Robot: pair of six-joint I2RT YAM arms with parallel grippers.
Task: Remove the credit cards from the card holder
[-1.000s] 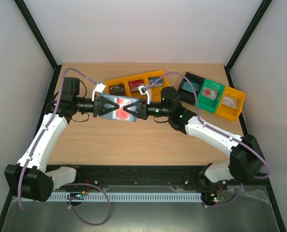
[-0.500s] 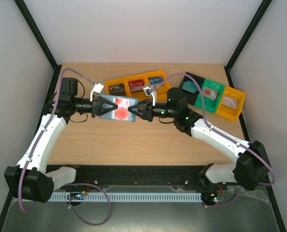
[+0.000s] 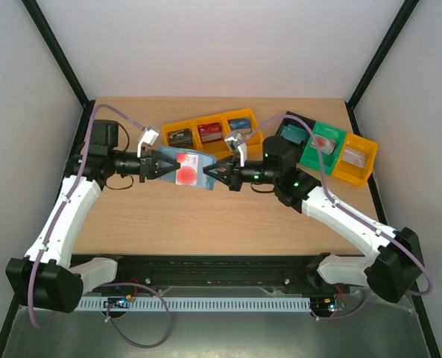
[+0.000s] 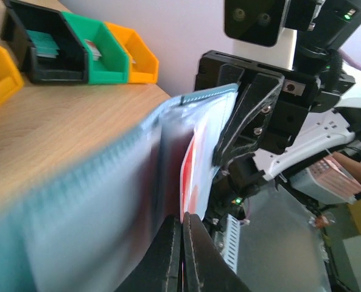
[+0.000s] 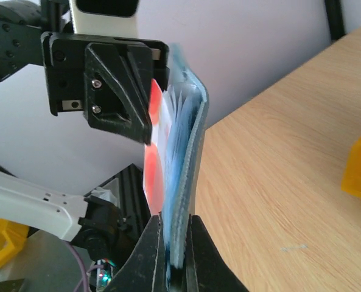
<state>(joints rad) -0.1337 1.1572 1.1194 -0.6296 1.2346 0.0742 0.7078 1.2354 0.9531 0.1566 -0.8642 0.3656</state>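
While both arms meet over the middle of the table (image 3: 206,220), I see the card holder (image 3: 173,157) held up between them, clear of the wood. My left gripper (image 3: 159,166) is pinched closed on the red-and-white card's left edge. My right gripper (image 3: 209,176) is clamped on the holder's right edge, and in the right wrist view its fingers (image 5: 201,249) squeeze the teal cover with no gap. A red-and-white credit card (image 3: 185,176) sits in the clear sleeves, its red circles showing from above. Just behind the holder stands a row of yellow bins (image 3: 209,131). A black bin (image 3: 291,134), a green bin (image 3: 323,142) and another yellow bin (image 3: 357,158) lie further right.
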